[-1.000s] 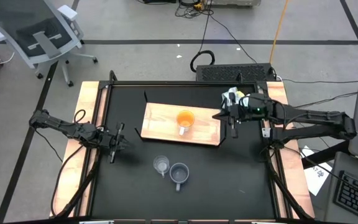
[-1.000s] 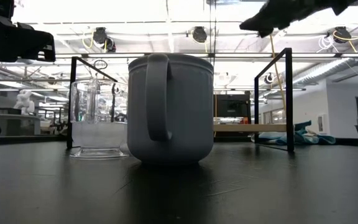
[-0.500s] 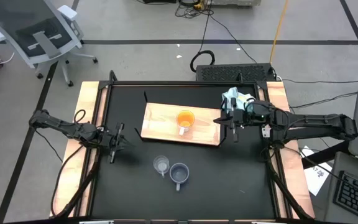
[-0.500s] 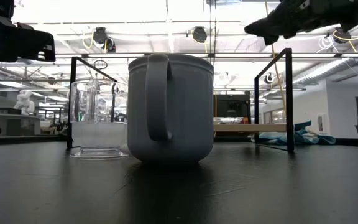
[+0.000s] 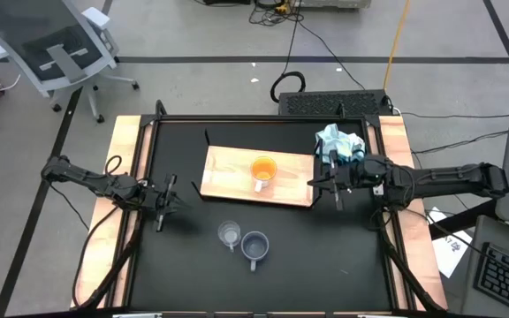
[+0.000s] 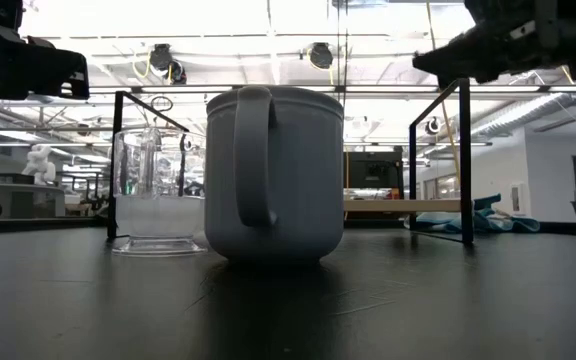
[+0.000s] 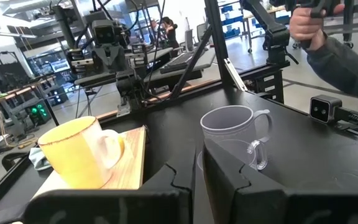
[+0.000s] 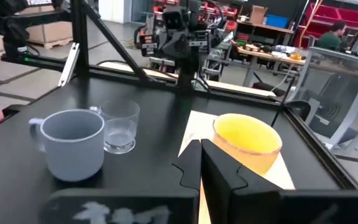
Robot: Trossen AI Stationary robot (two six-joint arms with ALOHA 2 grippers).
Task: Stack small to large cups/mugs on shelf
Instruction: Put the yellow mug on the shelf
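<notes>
Black and flat, the table top [image 5: 184, 256] carries the light-wood shelf [image 5: 228, 177] near its middle, toward the far side. On this shelf stands the orange mug [image 5: 262, 170], upright, its white handle pointing toward the near edge. The blue-grey mug [image 5: 254, 246] and the clear glass cup [image 5: 229, 234] stand on the bare table in front of the shelf, just beside each other, maybe touching; the views do not settle it.

At the right end of the shelf hovers the right gripper [image 5: 336, 183], above the table, with its fingers pressed together and holding nothing. A light-blue cloth [image 5: 339, 141] lies just behind it. The left gripper [image 5: 161, 205] waits on the left side of the table, well apart from the cups, its fingers nearly together and empty.

I think the main risk is the closeness of the two cups on the table. A gripper reaching for the blue-grey mug can push the glass cup, which is light and may slide or tip. The orange mug also stands in the middle of the shelf, so a cup brought there can knock it.

Open room is good on the left and on the near side of the table. On the right, the shelf end and the black frame posts [image 6: 463, 160] leave less space.
</notes>
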